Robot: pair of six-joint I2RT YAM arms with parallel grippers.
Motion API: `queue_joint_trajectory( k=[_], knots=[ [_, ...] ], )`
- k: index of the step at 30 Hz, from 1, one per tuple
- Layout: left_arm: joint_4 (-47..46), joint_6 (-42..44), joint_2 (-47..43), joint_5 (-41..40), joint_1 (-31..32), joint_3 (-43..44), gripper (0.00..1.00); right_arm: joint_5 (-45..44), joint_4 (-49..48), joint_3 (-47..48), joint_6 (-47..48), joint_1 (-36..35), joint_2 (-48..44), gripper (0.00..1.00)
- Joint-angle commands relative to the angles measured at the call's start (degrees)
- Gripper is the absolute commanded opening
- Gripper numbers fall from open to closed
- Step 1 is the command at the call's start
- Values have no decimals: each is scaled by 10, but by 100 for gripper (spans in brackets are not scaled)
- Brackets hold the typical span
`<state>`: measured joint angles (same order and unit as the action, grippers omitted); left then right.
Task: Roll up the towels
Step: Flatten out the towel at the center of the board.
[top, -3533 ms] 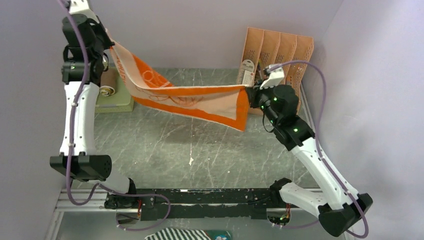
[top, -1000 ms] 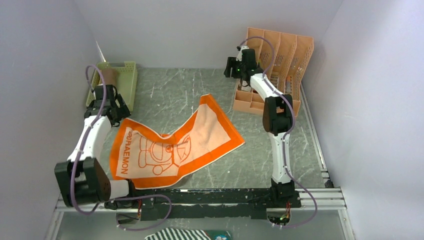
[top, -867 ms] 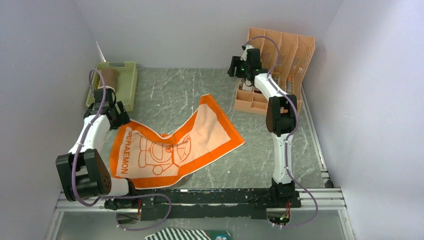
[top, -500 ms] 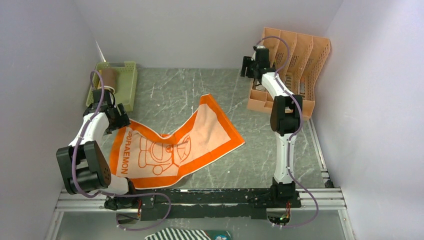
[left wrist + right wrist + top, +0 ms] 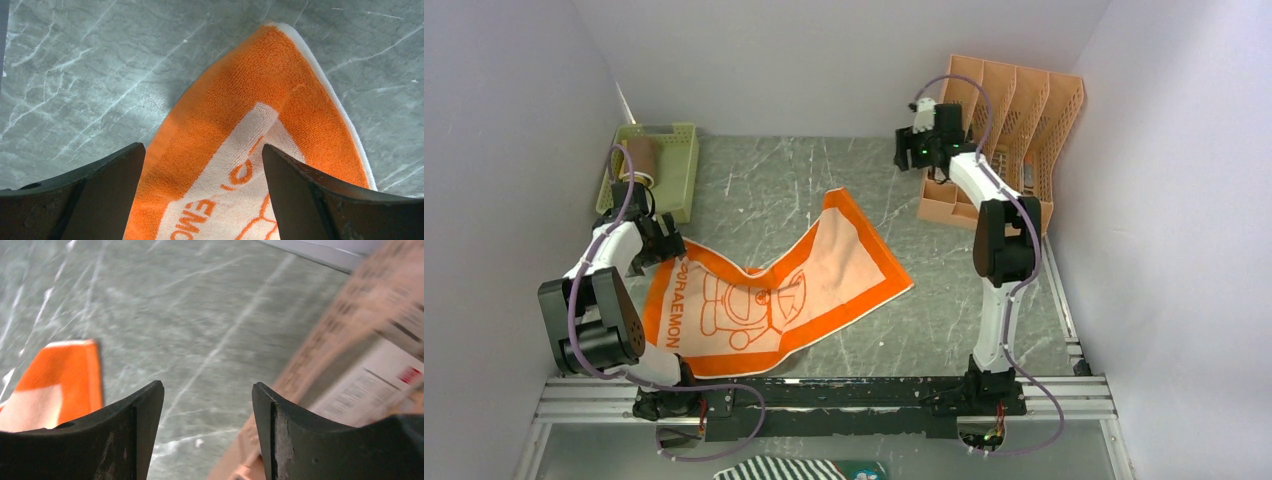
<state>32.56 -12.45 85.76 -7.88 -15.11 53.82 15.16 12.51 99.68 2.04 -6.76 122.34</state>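
Currently: large orange-bordered, peach-centred cartoon-print towel (image 5: 774, 290) lay spread but rippled on grey marbled surface (image 5: 764, 180). Left end effector (image 5: 200, 155) hovered over towel's left-end corner, jaws spread wide, empty. Right end effector (image 5: 207, 390) was spread, empty, beside orange plastic rack (image 5: 1014, 120), well apart from towel. Recommended: flatten ripple first, pinch both corners of one short edge, roll evenly under tension.
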Motion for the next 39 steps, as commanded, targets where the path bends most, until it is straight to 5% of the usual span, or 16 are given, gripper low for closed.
queue_joint_trajectory(
  k=[1,18,32,39],
  knots=[
    [-4,-3,-18,-6,-9,-1,99,55,80,26,122,-77,20,65],
    [-17,-4,-63,51,-9,-24,95,-19,26,8,106,-161,103,49],
    [-21,-4,-76,68,-8,-24,94,-115,-18,0,97,-191,118,53],
    [-20,-13,-78,53,-8,-22,94,-163,11,-34,14,-110,93,57]
  ],
)
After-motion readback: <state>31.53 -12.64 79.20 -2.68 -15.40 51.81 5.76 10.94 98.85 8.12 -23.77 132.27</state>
